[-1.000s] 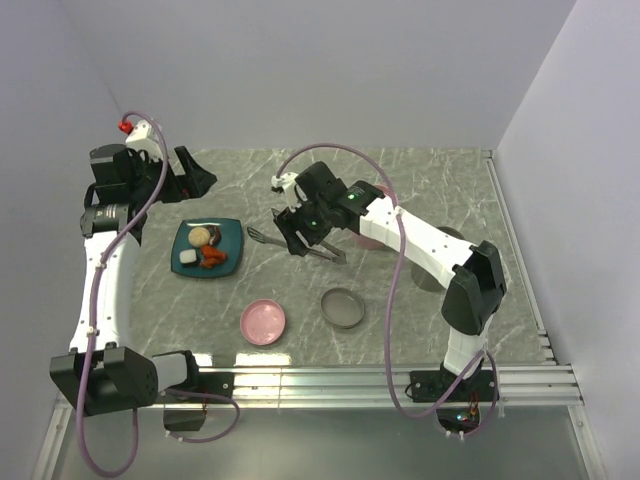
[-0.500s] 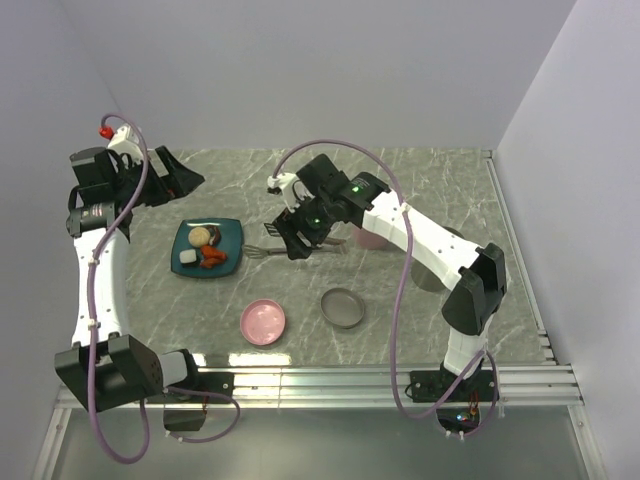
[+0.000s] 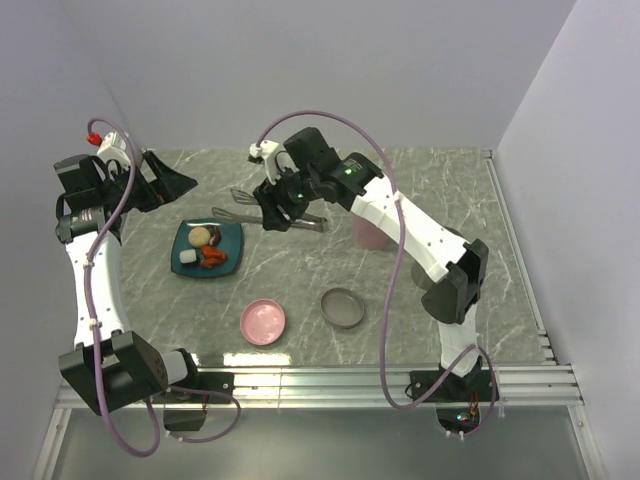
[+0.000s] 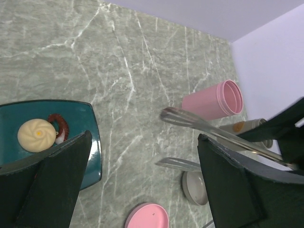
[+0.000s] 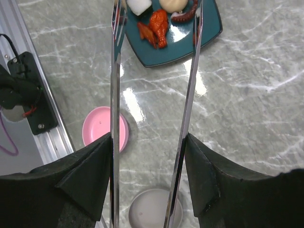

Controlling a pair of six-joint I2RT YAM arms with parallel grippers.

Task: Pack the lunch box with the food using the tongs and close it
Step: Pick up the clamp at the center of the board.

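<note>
My right gripper holds the tongs, part open, one finger pressed on each silver arm. The tongs hang off the table, tips apart, just beyond the far edge of the teal plate. The plate holds the food: a white cube, red-orange bits, a beige round piece and a dark tentacle. The pink lunch box stands behind the right arm. My left gripper hovers open at the far left, with nothing in it.
A pink lid and a shallow grey dish lie on the marble table near the front. Walls close in the back and both sides. A metal rail runs along the near edge.
The right arm has lifted the tongs and carried them left and farther back, toward the plate, squeezing them slightly. The left arm has drawn back to the left.
</note>
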